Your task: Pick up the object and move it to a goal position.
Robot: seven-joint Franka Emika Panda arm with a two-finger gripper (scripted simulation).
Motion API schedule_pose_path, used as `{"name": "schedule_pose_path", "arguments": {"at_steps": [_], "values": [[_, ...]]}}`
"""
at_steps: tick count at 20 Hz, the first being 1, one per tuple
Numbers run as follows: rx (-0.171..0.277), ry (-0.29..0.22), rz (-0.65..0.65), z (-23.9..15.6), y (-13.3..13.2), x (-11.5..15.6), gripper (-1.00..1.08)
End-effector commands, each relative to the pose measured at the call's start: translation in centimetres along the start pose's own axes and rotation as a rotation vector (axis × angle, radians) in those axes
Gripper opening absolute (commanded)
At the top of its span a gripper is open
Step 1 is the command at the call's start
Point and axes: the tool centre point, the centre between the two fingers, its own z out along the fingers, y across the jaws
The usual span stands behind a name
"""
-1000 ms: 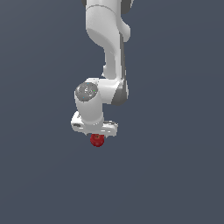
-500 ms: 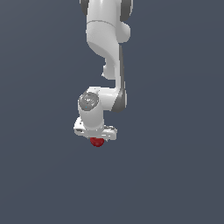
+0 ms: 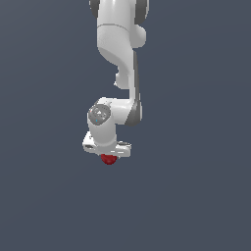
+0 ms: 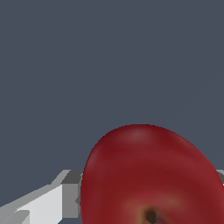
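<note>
Wrist view shows the apple [image 4: 151, 175] glossy, dark red, with a brownish dimple, clamped in my tool [image 3: 108, 156].

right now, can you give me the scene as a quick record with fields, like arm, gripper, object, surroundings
arm: one white Panda arm reaching down from the top of the exterior view
gripper: gripper pointing down, closed on the object
object: dark-red, glossy, apple-like ball, showing just under the gripper in the exterior view
finger: one pale finger beside the object in the wrist view
surroundings: plain dark grey-blue background, no table or goal marker visible
</note>
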Motion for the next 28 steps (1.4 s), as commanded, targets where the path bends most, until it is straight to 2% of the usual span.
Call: {"name": "schedule_pose_path", "arguments": {"at_steps": [1, 8, 14, 28], "values": [[0.000, 0.001, 0.000, 0.0, 0.0, 0.1, -1.00], [0.000, 0.001, 0.000, -0.6, -0.3, -0.2, -1.00], [0.000, 0.001, 0.000, -3.0, -1.5, -0.9, -1.00], [0.000, 0.001, 0.000, -14.7, -7.0, -4.2, -1.00]]}}
